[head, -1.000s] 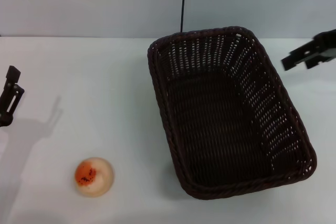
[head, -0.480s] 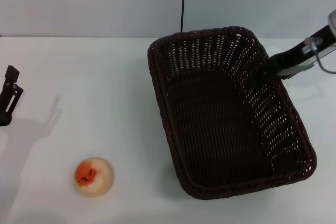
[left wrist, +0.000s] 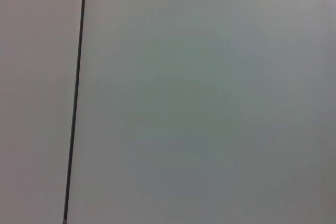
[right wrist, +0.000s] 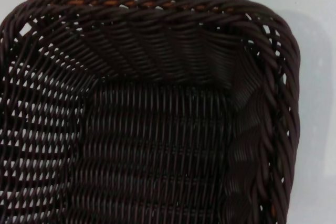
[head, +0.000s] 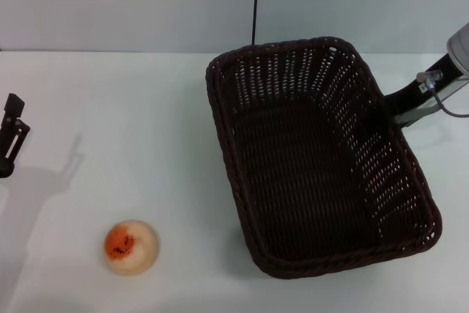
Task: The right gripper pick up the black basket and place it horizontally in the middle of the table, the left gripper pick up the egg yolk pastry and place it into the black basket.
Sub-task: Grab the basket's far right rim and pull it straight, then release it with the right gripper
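Wicker basket [head: 319, 155] sits right of desk [head: 132, 122] centre, skewed. We're at step 1: right pincer [head: 382, 111] at its rim, grip state unclear. Next: clamp, lift, turn horizontal. Pastry [head: 131, 247] waits front-left; left pincer [head: 11, 137] parked.

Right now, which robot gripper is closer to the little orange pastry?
Left. The left gripper sits at the table's left edge, up from the egg yolk pastry. The right gripper is far across, at the black basket right rim.

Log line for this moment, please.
right gripper: at black basket's right rim | left gripper: parked at left edge | egg yolk pastry: on table, untouched
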### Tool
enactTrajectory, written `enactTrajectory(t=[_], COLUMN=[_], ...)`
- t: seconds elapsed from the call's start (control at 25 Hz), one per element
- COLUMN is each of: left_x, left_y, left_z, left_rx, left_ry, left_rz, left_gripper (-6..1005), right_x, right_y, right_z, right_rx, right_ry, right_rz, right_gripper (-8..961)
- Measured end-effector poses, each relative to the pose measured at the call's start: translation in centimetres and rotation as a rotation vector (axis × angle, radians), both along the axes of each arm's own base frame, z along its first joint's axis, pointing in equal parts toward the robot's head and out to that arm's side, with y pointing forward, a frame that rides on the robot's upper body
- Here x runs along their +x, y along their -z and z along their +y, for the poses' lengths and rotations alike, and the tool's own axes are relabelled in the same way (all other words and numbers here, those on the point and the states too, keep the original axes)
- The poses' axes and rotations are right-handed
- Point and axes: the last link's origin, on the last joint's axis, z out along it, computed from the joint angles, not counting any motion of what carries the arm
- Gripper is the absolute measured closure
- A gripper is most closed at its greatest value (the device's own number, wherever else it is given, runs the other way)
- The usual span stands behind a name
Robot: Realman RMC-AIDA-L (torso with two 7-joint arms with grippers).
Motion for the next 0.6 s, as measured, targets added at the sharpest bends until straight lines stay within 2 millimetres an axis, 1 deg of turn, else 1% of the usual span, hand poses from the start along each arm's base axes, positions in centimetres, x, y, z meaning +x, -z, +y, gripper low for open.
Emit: enactTrajectory(t=[0.16,0.36,0.52,0.56,0.6], left_x=[0.1,0.0,-0.1,-0.1,-0.1], left_y=[0.0,-0.1,-0.3,-0.3,-0.2], left_z=[0.1,0.1,-0.1,-0.1,-0.3], left_rx=[0.001,0.005,0.013,0.013,0.013], left_ry=[0.003,0.003,-0.001,-0.001,-0.003], left_rz=[-0.001,0.000,0.000,0.000,0.002], left_gripper=[183,184,184,184,184], right_x=[0.1,0.0,-1.2,-1.2,-1.9], right_y=[0.2,0.4,-0.6,-0.6,-1.2], right_z=[0.1,0.4,1.3,1.3,1.5], right_rx=[0.018,0.039,0.071,0.071,0.070], right_ry=[-0.005,-0.026,-0.134,-0.134,-0.203], right_rz=[0.003,0.006,-0.003,-0.003,-0.012], right_gripper=[349,562,722,761,800])
